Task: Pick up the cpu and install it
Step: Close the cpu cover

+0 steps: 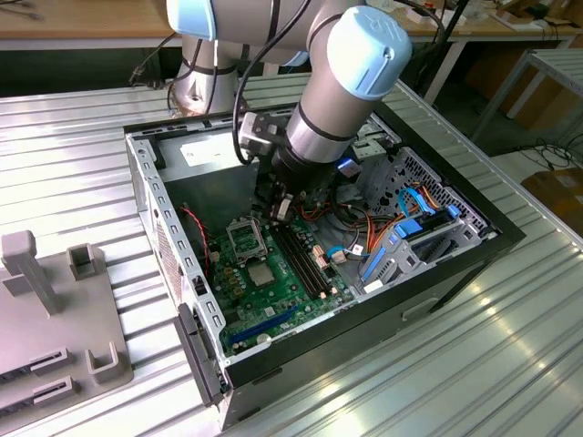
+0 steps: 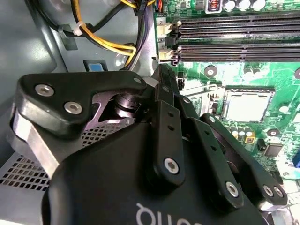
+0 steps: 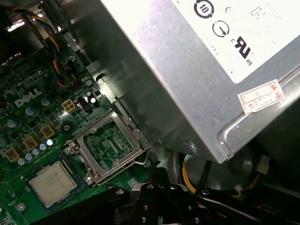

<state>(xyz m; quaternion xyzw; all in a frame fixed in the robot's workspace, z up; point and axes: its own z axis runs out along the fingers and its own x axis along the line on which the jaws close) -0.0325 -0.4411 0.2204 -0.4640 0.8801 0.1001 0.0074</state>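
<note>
Circuitry fills the floor of an open computer case [image 1: 182, 300] that is laid on its side on a ribbed metal tabletop [image 1: 73, 182]. The cpu [image 1: 261, 275] is seen in the exterior view lying flat in the open socket on the green circuit board [image 1: 282, 300], just beside the raised metal frame, on the side of it farther from the arm. The claw [image 1: 281, 208] is lowered into the case above the memory slots [image 1: 305, 259], near the socket and clear of the cpu; nothing is seen touching the chip.

In the second wrist view the claw's black linkage [image 2: 178, 140] is drawn together to a narrow point, but the fingertips are hidden, so it cannot be told how far they are parted or whether anything is held. The cpu [image 2: 247, 105] is seen there beyond the linkage, and yellow and black cables [image 2: 108, 44] lie against the case wall.

In the first wrist view the cpu [image 3: 52, 183] is shown with its silver face up, in the socket [image 3: 108, 145], whose metal frame is raised. A grey power supply box [image 3: 187, 70] is shown close beside the socket in that view.

A grey fixture block [image 1: 55, 309] is set on the tabletop at the exterior view's left, apart from the case.
</note>
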